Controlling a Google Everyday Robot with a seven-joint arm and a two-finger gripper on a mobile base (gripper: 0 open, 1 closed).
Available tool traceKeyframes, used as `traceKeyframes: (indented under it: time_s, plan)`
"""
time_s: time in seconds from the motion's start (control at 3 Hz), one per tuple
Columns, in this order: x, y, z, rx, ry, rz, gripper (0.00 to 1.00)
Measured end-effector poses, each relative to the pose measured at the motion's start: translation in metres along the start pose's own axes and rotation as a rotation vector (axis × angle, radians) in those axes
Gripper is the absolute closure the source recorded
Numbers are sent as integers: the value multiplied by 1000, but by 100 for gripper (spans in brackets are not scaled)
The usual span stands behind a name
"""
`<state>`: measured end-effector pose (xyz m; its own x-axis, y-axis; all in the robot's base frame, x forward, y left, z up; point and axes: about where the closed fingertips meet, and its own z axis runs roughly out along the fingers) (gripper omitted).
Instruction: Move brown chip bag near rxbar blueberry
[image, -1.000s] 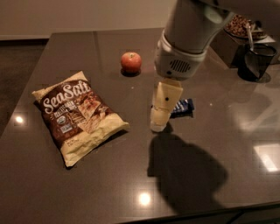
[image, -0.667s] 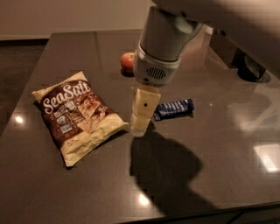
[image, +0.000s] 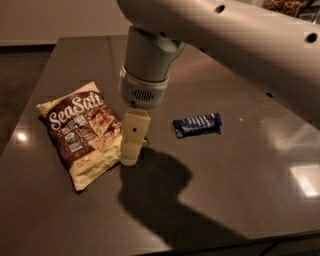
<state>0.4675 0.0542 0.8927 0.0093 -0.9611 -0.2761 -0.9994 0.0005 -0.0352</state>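
Note:
The brown chip bag (image: 82, 132) lies flat on the left part of the dark table (image: 240, 190), "Sea Salt" side up, with cream-yellow edges. The rxbar blueberry (image: 197, 124), a small dark-blue wrapper, lies near the table's middle, to the right of the bag. My gripper (image: 131, 150) hangs from the large pale arm (image: 150, 60) and points down at the bag's right edge, between the bag and the bar. It holds nothing that I can see.
The arm crosses the top of the view and hides the table's far middle. The arm's shadow falls on the table in front of the gripper. The table's front edge runs along the bottom right. Some clutter (image: 285, 5) shows at the far right corner.
My gripper has moved left, from over the blue bar to the chip bag's right edge. The arm now covers the red apple. The bag and the bar have not moved.

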Motion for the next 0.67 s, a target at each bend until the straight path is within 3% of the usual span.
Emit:
traceKeyframes:
  time_s: [0.67]
  plan:
    - [-34,1,30,-35,13,-33,0]
